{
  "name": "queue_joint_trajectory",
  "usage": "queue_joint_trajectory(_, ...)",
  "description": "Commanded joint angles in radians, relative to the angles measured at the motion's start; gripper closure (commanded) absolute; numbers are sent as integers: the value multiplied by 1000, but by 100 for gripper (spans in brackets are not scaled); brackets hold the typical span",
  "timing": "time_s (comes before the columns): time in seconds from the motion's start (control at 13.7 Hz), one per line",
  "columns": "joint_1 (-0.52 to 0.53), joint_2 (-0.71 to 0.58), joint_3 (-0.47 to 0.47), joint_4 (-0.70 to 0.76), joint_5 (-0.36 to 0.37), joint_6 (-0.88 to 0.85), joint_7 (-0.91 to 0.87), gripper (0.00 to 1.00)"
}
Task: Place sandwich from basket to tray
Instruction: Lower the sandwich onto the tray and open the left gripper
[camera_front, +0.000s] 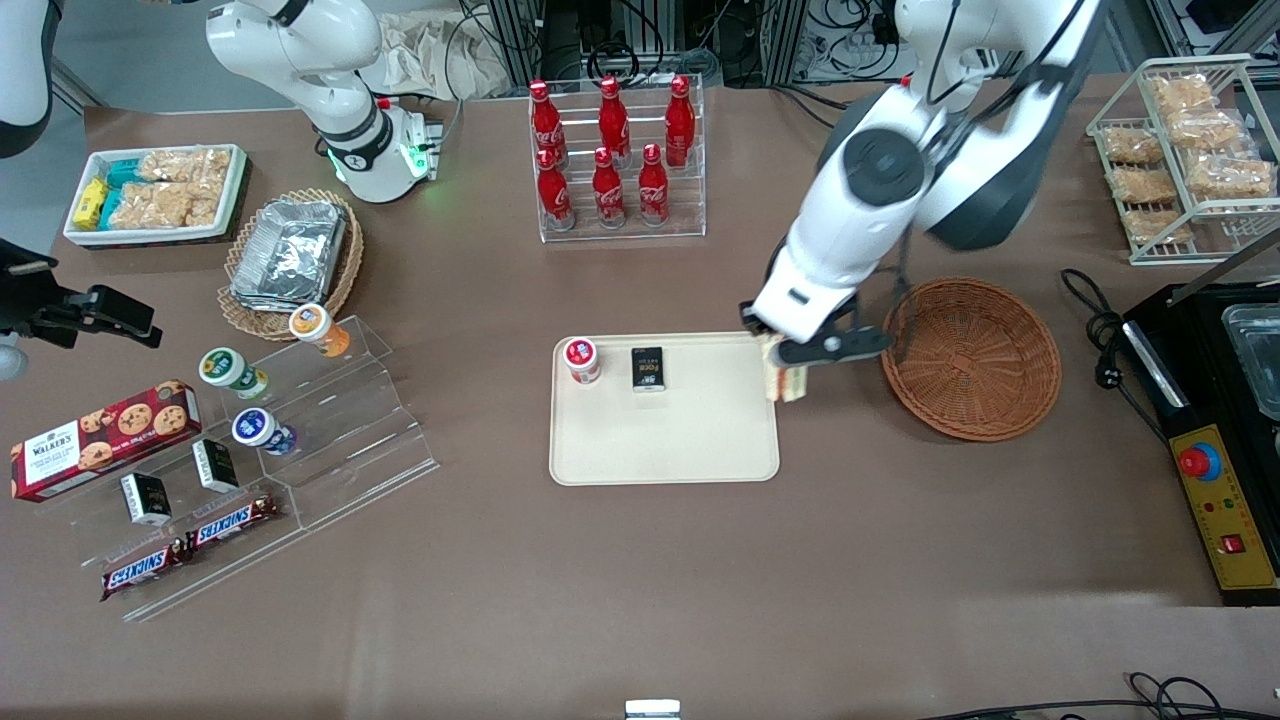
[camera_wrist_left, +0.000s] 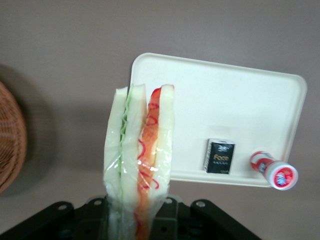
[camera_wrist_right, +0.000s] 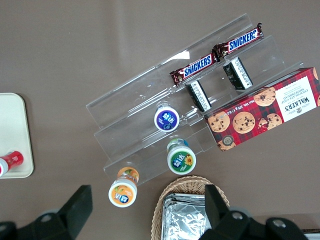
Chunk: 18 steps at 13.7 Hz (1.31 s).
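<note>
My left gripper (camera_front: 788, 360) is shut on the sandwich (camera_front: 787, 380), a plastic-wrapped wedge of white bread with orange-red and green filling (camera_wrist_left: 141, 165). It holds the sandwich in the air between the basket and the tray, at the tray's edge toward the working arm's end. The reddish-brown wicker basket (camera_front: 970, 358) is empty; its rim also shows in the left wrist view (camera_wrist_left: 9, 145). The cream-beige tray (camera_front: 664, 440) holds a small red-capped cup (camera_front: 581, 359) and a small black box (camera_front: 648, 368); the tray also shows in the left wrist view (camera_wrist_left: 220, 100).
A rack of red cola bottles (camera_front: 612, 150) stands farther from the front camera than the tray. A clear stepped display (camera_front: 280, 440) with cups and snack bars lies toward the parked arm's end. A black appliance (camera_front: 1215, 400) and a wire snack rack (camera_front: 1185, 150) are at the working arm's end.
</note>
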Motion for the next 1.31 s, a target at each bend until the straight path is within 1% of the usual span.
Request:
queue_joint_trajectory(0.0,-21,91,4,-18,87,75,-2,100)
queue_joint_trajectory(0.07,-26,125,5,-19,113,95,0,100)
queue_joint_trajectory(0.15,-26,171,5,-18,155,120,-2,100)
queue_joint_trajectory(0.29,-32,240,5,-12,221,185,-52,100)
queue_joint_trajectory(0.36,-44,268,5,-9,271,209,-83,100)
queue_joint_trajectory(0.58,-59,355,5,25,382,218,-140,100)
queue_joint_trajectory(0.66,-61,371,5,27,400,220,-143,100)
queue_joint_trajectory(0.88,-64,401,5,39,420,239,-146,100)
queue_joint_trajectory(0.95,-64,408,7,39,422,246,-146,79)
queue_joint_trajectory(1.02,-64,408,7,39,423,246,-145,1)
queue_joint_trajectory(1.24,-61,392,7,41,425,243,-172,0)
